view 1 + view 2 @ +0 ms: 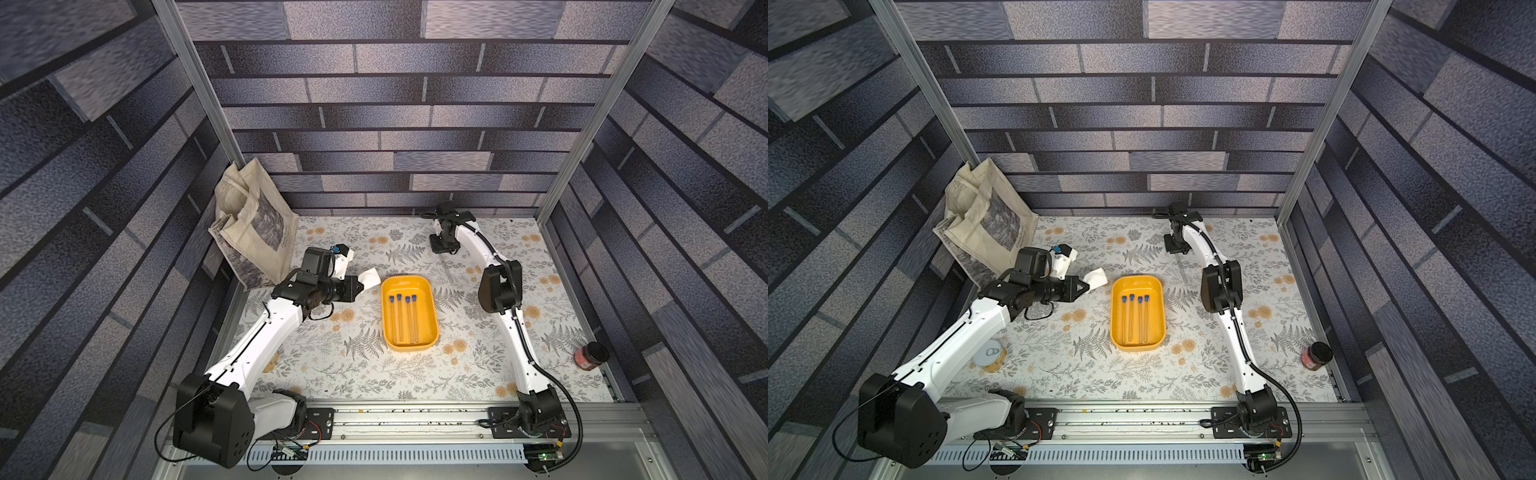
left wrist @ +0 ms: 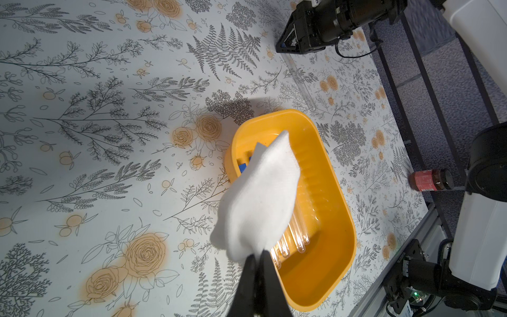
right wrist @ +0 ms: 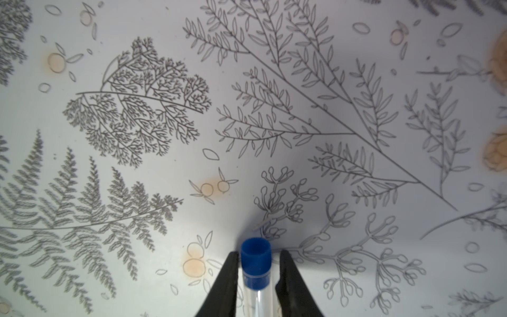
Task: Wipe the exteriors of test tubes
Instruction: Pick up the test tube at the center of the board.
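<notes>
Several clear test tubes (image 1: 403, 318) with blue caps lie side by side in the yellow tray (image 1: 409, 286) at mid-table, seen in both top views. One more test tube (image 2: 300, 79) lies on the floral mat behind the tray. My right gripper (image 3: 256, 270) is lowered over the blue cap (image 3: 255, 259). Its jaws are open and closely straddle the cap; one finger touches it and a slim gap shows at the other. My left gripper (image 2: 256, 256) hovers left of the tray, shut on a folded white cloth (image 2: 260, 197) that hides the tray's caps in the left wrist view.
A cream tote bag (image 1: 253, 232) leans in the back left corner. A red jar with a black lid (image 1: 590, 355) stands at the right edge. A tin can (image 1: 990, 355) sits beneath the left arm. A metal rail (image 1: 415, 419) runs along the front.
</notes>
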Controlling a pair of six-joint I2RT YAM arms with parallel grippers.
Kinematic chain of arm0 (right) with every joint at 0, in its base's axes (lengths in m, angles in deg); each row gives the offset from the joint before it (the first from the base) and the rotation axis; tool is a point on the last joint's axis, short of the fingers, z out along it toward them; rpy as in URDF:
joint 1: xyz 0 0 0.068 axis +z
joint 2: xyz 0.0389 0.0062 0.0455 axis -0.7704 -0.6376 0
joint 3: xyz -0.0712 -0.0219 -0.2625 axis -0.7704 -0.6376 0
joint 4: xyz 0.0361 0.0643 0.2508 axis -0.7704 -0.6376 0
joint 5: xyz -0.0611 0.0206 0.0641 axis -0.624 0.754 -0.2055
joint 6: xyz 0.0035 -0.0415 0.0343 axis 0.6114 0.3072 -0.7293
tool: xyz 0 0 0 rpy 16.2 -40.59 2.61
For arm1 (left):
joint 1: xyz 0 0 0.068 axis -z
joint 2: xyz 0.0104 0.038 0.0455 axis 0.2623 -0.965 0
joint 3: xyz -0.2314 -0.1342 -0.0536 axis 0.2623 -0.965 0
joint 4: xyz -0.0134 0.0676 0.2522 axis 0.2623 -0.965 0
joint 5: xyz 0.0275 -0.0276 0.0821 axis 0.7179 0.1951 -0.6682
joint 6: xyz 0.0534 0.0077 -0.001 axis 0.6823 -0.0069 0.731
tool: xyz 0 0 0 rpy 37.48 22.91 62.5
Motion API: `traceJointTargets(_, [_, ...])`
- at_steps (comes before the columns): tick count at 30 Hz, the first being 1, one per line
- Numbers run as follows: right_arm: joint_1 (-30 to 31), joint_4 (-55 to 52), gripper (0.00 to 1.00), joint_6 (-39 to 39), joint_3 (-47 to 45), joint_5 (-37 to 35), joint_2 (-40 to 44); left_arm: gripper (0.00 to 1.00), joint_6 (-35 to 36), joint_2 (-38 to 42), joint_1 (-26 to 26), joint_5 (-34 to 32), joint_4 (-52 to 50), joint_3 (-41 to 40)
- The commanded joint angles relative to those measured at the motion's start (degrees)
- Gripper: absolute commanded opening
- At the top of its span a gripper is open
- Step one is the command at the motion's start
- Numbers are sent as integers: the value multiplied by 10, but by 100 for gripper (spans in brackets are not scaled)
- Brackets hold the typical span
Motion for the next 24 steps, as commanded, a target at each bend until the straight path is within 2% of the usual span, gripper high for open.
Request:
traceJointTargets(1, [1,-27,22,-6,0,-7,-21,7,7,2,2,10,3,-4])
traceJointTargets(14, [1,4,16,-19,-57,-31,60,7,2,5,9,17,9,-3])
traceJointTargets(24, [4,43,14,-49,-149,17,180,7,-3,-17,51,13,30,11])
